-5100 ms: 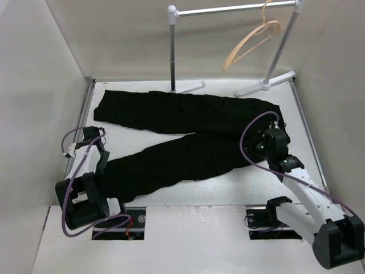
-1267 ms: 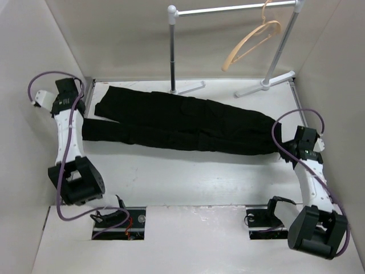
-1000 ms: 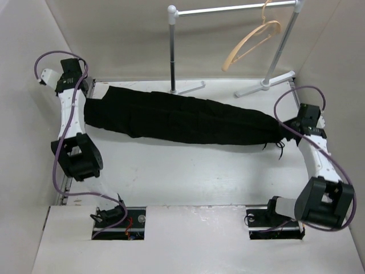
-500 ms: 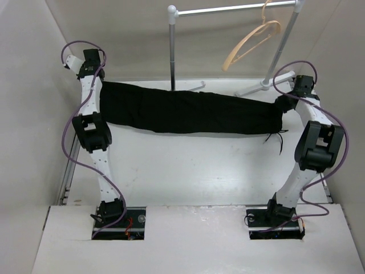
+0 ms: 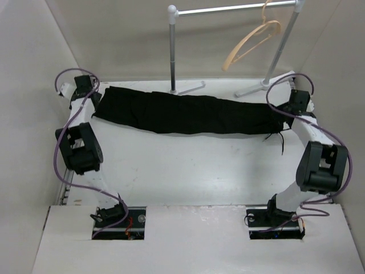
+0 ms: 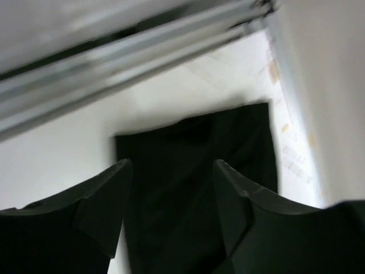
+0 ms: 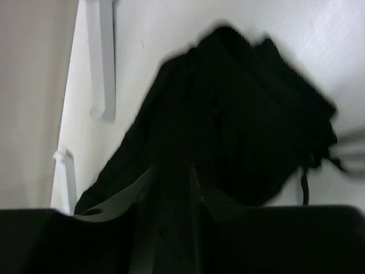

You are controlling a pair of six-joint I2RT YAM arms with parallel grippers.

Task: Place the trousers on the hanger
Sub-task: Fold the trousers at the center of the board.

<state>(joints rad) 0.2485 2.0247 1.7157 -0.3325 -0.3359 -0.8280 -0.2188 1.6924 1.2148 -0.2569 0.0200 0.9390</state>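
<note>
Plainly, the trousers (image 5: 182, 114) lay on the table (image 5: 188, 165) as one long black band, legs together, reaching from the far left corner to the far right, just in front of the feet of the white rail stand (image 5: 228, 9). The left gripper (image 6: 171, 165) stood with its fingers apart above the cloth's left end, gripping nothing. The right gripper (image 7: 173, 168) showed only a narrow gap filled with dark cloth, so a pinch could not be told. The hanger (image 5: 251, 43) hung from the rail, well apart from the trousers.
</note>
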